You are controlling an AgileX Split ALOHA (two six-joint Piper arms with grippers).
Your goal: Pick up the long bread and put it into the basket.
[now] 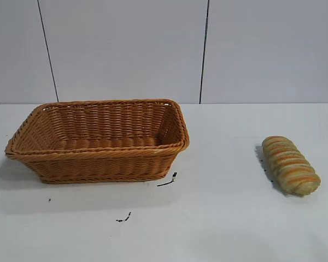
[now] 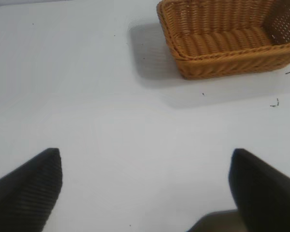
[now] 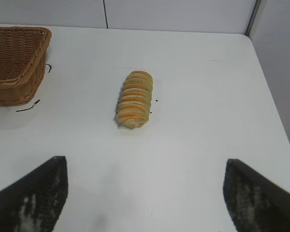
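Observation:
The long bread [image 1: 291, 165] is a tan-yellow loaf with orange-brown ridges lying on the white table at the right; it also shows in the right wrist view [image 3: 134, 99]. The basket [image 1: 98, 154] is a large orange-brown wicker one standing at the left, empty inside; it also shows in the left wrist view [image 2: 222, 63] and at the edge of the right wrist view [image 3: 14, 67]. My right gripper [image 3: 145, 166] is open and empty, some way short of the bread. My left gripper [image 2: 145, 159] is open and empty over bare table, away from the basket. Neither gripper shows in the exterior view.
A few small dark marks [image 1: 167, 182] lie on the table in front of the basket. The table's right edge [image 3: 275, 106] runs beside a grey wall panel. A grey wall stands behind the table.

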